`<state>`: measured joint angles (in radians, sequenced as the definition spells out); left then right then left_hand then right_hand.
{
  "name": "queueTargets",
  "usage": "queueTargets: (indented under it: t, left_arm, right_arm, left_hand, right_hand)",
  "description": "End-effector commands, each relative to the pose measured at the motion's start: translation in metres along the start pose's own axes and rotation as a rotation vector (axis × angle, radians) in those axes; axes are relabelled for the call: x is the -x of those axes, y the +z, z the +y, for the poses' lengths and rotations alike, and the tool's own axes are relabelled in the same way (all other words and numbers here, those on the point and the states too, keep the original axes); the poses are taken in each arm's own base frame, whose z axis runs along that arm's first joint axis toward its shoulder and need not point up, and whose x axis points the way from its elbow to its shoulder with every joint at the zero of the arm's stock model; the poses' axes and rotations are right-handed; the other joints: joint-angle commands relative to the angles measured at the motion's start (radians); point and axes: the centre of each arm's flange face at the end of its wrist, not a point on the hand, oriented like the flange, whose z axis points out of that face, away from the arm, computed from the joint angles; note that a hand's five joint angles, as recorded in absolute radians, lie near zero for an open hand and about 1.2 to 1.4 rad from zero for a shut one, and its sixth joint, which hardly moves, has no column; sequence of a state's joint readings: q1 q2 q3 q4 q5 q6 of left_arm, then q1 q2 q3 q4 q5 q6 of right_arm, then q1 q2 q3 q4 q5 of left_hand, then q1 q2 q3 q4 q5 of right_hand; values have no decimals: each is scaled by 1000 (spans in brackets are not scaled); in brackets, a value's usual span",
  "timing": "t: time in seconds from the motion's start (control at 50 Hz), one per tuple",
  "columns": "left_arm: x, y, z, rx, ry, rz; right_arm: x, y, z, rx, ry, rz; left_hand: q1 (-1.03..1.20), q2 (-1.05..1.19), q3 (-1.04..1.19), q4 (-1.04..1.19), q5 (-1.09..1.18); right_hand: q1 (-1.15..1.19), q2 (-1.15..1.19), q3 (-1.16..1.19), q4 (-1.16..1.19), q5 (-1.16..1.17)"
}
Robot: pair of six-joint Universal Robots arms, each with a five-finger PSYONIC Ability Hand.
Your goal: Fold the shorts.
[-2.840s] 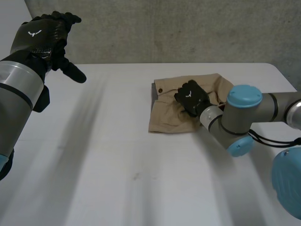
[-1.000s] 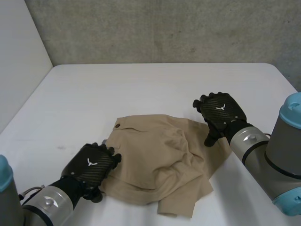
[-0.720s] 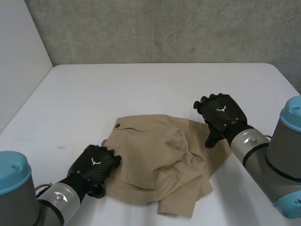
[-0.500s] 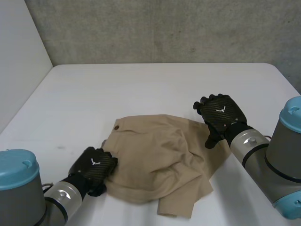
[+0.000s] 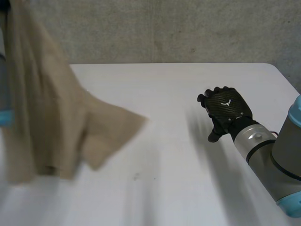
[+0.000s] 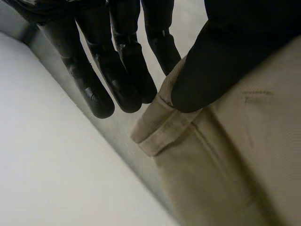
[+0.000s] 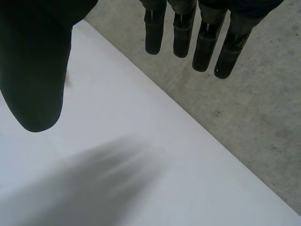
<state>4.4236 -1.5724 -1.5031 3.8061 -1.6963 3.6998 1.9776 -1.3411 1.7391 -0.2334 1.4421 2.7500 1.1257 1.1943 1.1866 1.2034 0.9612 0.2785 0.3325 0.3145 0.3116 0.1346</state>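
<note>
While they hang clear of the white worktop (image 5: pixel 178 188) over its left edge, the tan shorts (image 5: pixel 51 117) drape downward, blurred, with one flap spread toward the worktop's middle. In the left wrist view, the left hand (image 6: pixel 221 56) pinches the waistband beside a belt loop (image 6: pixel 162 132), thumb pressed on the cloth's face and fingers (image 6: pixel 117 75) behind its edge. Well apart from the shorts, the right hand (image 5: pixel 228 110) hovers near the worktop's right edge, fingers straight and spread from the thumb, holding nothing.
</note>
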Motion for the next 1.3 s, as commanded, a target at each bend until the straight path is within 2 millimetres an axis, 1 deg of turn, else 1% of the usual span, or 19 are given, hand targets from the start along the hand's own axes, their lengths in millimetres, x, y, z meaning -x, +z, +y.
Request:
queueTargets:
  t: [0.02, 0.04, 0.1, 0.12, 0.18, 0.2, 0.26, 0.28, 0.32, 0.34, 0.4, 0.44, 0.5, 0.54, 0.64, 0.76, 0.94, 1.1, 1.3]
  left_arm:
    - [-41, -2, -42, -96, -228, 106]
    - [-63, -9, -44, -94, -269, 168]
    - [-96, -26, -48, -92, -311, 269]
    - [-117, -41, -50, -86, -335, 339]
    - [-150, -68, -46, -55, -357, 450]
    - [-170, -88, -41, -28, -368, 517]
    - [-197, -119, -33, 23, -378, 613]
    - [-213, -142, -24, 60, -378, 678]
    - [-228, -168, -13, 101, -373, 749]
    - [-240, -193, -1, 138, -365, 823]
    - [-251, -225, 6, 161, -365, 929]
    - [-256, -247, 3, 156, -378, 1009]
    - [-253, -248, -3, 145, -389, 1021]
    - [-249, -240, -7, 132, -386, 1000]
    - [-220, -185, 14, 171, -335, 816]
    - [-183, -155, 35, 271, -270, 670]
    - [-134, -179, 56, 512, -191, 682]
    - [-103, -206, 54, 761, -228, 692]
    - [-73, -233, 49, 1039, -293, 615]
  right_arm:
    - [-10, 0, -4, 0, 6, 61]
    - [-18, 1, -3, 6, 9, 97]
    - [-29, 3, -2, 13, 12, 145]
    - [-35, 3, -2, 16, 15, 167]
    - [-43, 4, -1, 18, 20, 195]
    - [-49, 5, -1, 19, 22, 213]
    - [-62, 6, 0, 17, 25, 253]
    - [-66, 7, 0, 14, 26, 264]
    - [-73, 7, 0, 9, 30, 285]
    - [-78, 8, -1, 2, 33, 302]
    - [-86, 9, 0, -5, 40, 324]
    - [-89, 9, 1, -1, 41, 334]
    - [-90, 9, 1, -2, 41, 333]
    - [-87, 9, 1, 1, 40, 322]
    - [-79, 10, 3, 2, 32, 269]
    - [-64, 9, 5, -4, -8, 147]
    - [-22, -8, 11, 8, -122, -241]
    - [-9, 1, 40, 74, -214, -348]
    - [-1, 20, 72, 94, -310, -387]
  left_hand:
    - [271, 202, 210, 193, 261]
    - [271, 202, 210, 193, 261]
    - [271, 202, 210, 193, 261]
    - [271, 202, 210, 193, 261]
    - [271, 202, 210, 193, 261]
    - [271, 202, 210, 193, 261]
    - [271, 202, 210, 193, 261]
    - [271, 202, 210, 193, 261]
    - [271, 202, 210, 193, 261]
    - [88, 19, 27, 10, 78]
    - [-584, -653, -645, -662, -594]
    - [-671, -740, -732, -749, -681]
    - [-885, -953, -946, -962, -895]
    - [-897, -966, -958, -975, -907]
    - [-921, -990, -982, -999, -931]
    - [-900, -969, -961, -978, -911]
    - [-842, -910, -903, -920, -852]
    - [-695, -764, -756, -773, -705]
    - [-695, -764, -756, -773, -705]
  right_hand:
    - [44, -10, 8, 11, 14]
    - [44, -10, 8, 11, 14]
    - [44, -10, 8, 11, 14]
    - [44, -10, 8, 11, 14]
    - [44, -10, 8, 11, 14]
    - [44, -10, 8, 11, 14]
    - [44, -10, 8, 11, 14]
    - [44, -10, 8, 11, 14]
    - [44, -10, 8, 11, 14]
    - [44, -10, 8, 11, 14]
    - [44, -10, 8, 11, 14]
    - [44, -10, 8, 11, 14]
    - [41, -13, 5, 8, 11]
    - [41, -13, 5, 8, 11]
    - [41, -13, 5, 8, 11]
    - [56, 2, 20, 23, 25]
    - [176, 122, 140, 143, 145]
    - [294, 240, 258, 261, 263]
    - [317, 263, 281, 284, 287]
